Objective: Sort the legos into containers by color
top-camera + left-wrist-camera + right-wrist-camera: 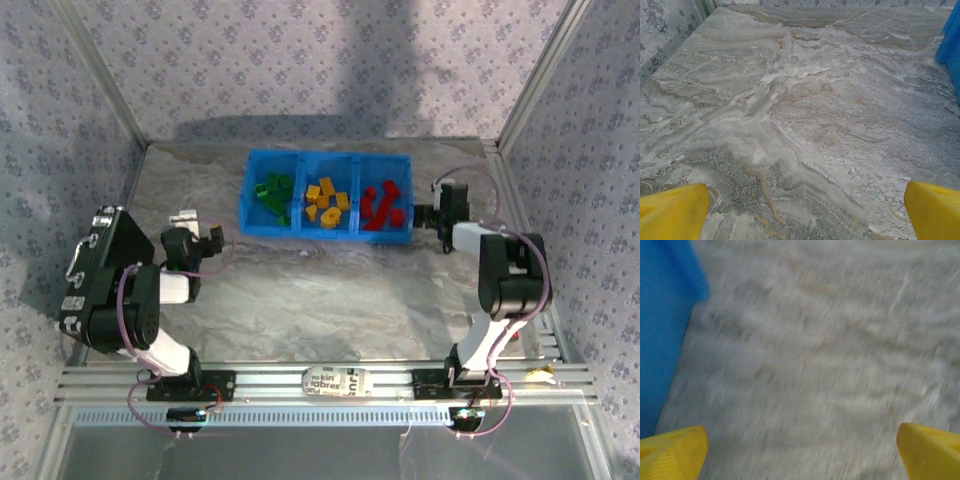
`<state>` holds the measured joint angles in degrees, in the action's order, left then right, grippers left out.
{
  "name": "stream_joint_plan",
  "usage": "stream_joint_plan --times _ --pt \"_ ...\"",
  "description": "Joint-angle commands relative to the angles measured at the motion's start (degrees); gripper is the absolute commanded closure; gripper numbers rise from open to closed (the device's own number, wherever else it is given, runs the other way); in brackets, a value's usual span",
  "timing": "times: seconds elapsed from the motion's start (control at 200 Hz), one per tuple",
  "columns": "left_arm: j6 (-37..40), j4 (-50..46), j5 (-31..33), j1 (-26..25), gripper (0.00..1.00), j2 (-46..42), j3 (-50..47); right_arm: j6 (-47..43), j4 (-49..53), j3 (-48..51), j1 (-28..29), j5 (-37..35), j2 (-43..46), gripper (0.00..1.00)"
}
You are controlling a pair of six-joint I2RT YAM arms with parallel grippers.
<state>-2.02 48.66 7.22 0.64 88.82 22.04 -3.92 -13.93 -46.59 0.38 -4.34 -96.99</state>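
The containers are three compartments of one blue tray [325, 236] at the back of the table. Green legos [272, 195] lie in the left compartment, yellow-orange ones [326, 200] in the middle, red ones [382, 205] in the right. My left gripper [200, 230] hovers open left of the tray, over bare marble [805, 215], with the tray's corner [952, 45] at the right edge of its wrist view. My right gripper [432, 207] is open just right of the tray. Its wrist view is blurred, with nothing between the jaws [802, 455] and the tray wall [660, 315] on the left.
A black case [95, 265] with a metal handle stands at the left edge beside the left arm. Patterned walls close in the table on three sides. A labelled tag [335, 381] lies on the front rail between the arm bases.
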Motion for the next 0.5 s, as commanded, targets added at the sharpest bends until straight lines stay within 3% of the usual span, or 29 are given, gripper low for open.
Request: stream_joint_plan --times 0.0,0.095,0.24,0.335,0.395,0.495 --pt "-0.6 3.0 -0.8 0.1 0.00 -0.9 -1.1 1.7 -10.1 10.4 -2.4 5.0 8.7 0.01" --pt "-0.7 3.4 -0.9 0.0 0.00 -1.0 -1.3 3.9 -34.1 26.4 -3.5 2.5 12.9 0.01" --pt "-0.7 3.5 -0.8 0.0 0.00 -1.0 -1.4 1.4 -39.8 27.4 3.6 -15.0 9.4 0.01" --pt "-0.6 3.6 -0.7 0.0 0.00 -1.0 -1.4 2.6 -36.3 26.1 2.0 -11.4 9.7 0.01" --pt "-0.8 3.5 -0.6 0.0 0.00 -1.0 -1.3 4.0 -33.4 24.7 -1.1 -5.2 10.0 0.01" --pt "-1.3 0.4 0.6 0.1 0.00 -0.7 0.4 3.9 -32.9 24.6 -0.9 -5.6 10.0 0.01"
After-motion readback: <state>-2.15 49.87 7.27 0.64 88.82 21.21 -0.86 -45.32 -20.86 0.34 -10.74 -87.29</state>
